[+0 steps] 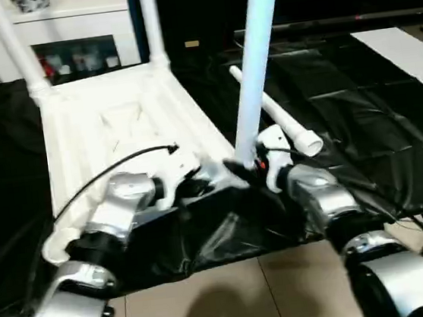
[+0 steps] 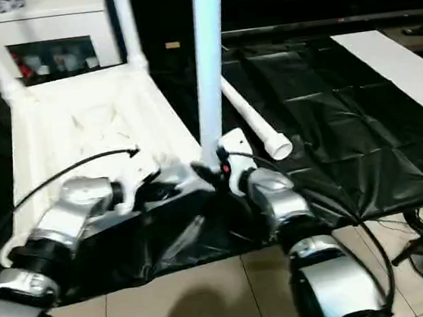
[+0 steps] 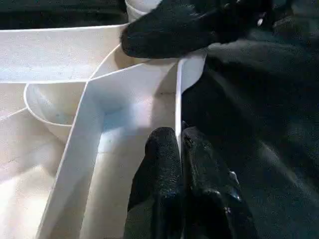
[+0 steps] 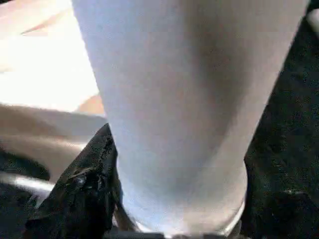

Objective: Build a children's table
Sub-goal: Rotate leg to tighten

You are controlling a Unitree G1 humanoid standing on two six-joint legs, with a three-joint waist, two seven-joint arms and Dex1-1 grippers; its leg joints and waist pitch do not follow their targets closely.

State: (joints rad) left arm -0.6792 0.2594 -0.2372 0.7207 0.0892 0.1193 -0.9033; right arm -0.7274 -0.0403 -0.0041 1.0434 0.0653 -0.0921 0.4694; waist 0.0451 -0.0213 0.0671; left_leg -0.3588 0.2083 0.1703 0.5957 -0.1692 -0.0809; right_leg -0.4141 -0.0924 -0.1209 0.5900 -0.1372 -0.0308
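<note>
My right jaws (image 1: 252,166) clasp the foot of the upright leg (image 1: 255,54), its long axis standing nearly straight above the near corner socket of the upturned tabletop (image 1: 108,124), whose rim (image 3: 178,94) my left jaws (image 3: 180,149) pinch just beside.

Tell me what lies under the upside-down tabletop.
A black sheet spreads under the tabletop, showing past its edges, with tiled floor nearer the robot. Whatever lies directly beneath the top is covered by it.
</note>
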